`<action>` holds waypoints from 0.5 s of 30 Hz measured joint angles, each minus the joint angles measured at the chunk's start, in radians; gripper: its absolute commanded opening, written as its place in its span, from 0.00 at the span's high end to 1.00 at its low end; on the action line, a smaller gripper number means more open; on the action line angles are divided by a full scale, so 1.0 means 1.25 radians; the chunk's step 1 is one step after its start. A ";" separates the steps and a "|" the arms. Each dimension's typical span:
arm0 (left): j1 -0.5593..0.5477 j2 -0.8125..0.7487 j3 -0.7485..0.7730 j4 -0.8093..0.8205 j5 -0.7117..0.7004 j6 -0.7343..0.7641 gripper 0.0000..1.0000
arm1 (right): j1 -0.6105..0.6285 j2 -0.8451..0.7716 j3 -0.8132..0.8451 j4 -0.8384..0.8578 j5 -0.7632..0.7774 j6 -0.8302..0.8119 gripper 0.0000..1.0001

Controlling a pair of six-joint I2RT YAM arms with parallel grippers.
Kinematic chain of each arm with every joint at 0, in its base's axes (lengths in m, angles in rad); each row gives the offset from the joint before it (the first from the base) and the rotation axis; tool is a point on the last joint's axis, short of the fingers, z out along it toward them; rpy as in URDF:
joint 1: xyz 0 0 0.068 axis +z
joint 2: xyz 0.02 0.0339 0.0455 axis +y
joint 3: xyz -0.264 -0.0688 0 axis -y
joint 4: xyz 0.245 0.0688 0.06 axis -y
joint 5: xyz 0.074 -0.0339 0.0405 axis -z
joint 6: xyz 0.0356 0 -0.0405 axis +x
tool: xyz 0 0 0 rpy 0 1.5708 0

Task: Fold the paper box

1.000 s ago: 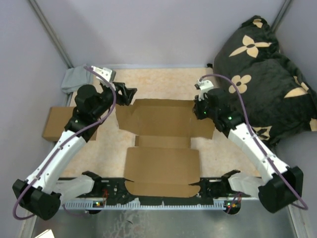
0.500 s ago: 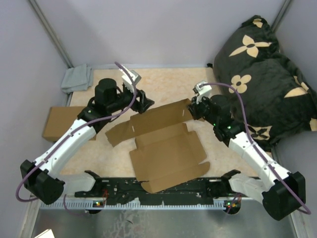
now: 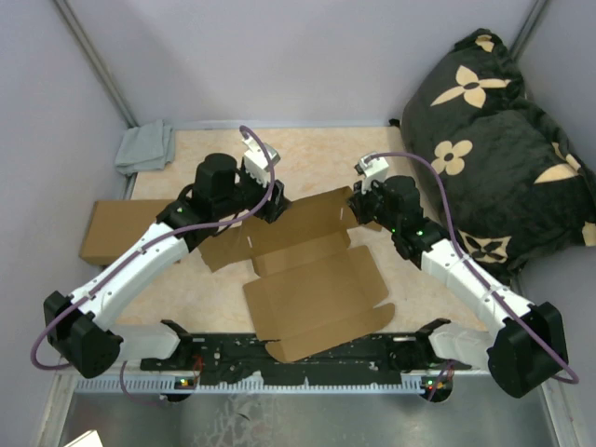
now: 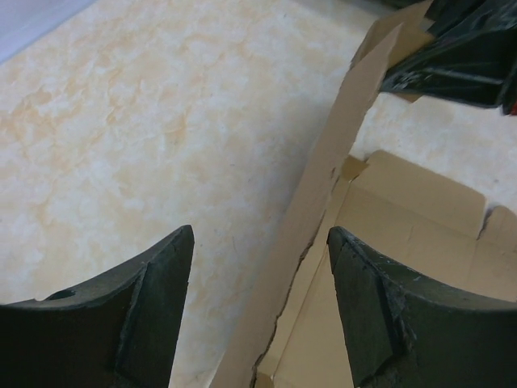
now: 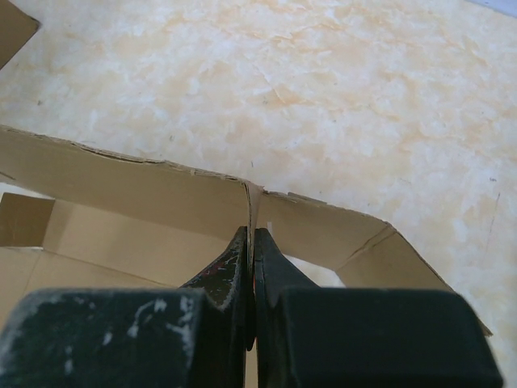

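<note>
The paper box point(image 3: 312, 284) is seen lying unfolded and skewed on the worktop point(image 3: 191, 289). Its nearest flap is close to the arm bases and its flat panels are spread across the middle. Beyond these panels the far wall point(image 4: 323, 186) is stood up on edge. Its long axis is laid crosswise between the two arms, with the right end set a little farther back than the left. The left pincer point(image 4: 258, 234) is held wide open astride this wall near its left end. Nothing is gripped, and the cardboard edge is passed between the two fingers, somewhat closer to the right-hand one; whether it is touched cannot be told. The box's inner floor is placed on the right side of the wall as viewed from that wrist. At the wall's other end the right pincer point(image 5: 250, 242) is closed tightly on the cardboard, just at a crease line. The coming fold is judged to depend on the wall being pinched at the left end alone once the right pincer has let go, the left pincer needing only to be closed.
</note>
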 measured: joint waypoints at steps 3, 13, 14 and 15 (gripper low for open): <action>-0.011 0.023 0.001 -0.025 -0.042 0.010 0.27 | 0.000 0.000 0.000 -0.002 0.003 0.000 1.00; -0.044 0.042 0.000 -0.056 -0.145 0.039 0.67 | 0.000 0.010 0.011 -0.026 0.003 0.011 0.73; -0.048 0.042 0.000 -0.058 -0.154 0.042 0.71 | 0.001 0.014 0.018 -0.034 0.003 0.013 0.69; -0.051 0.042 0.000 -0.060 -0.162 0.044 0.74 | 0.002 0.018 0.024 -0.043 0.003 0.018 0.67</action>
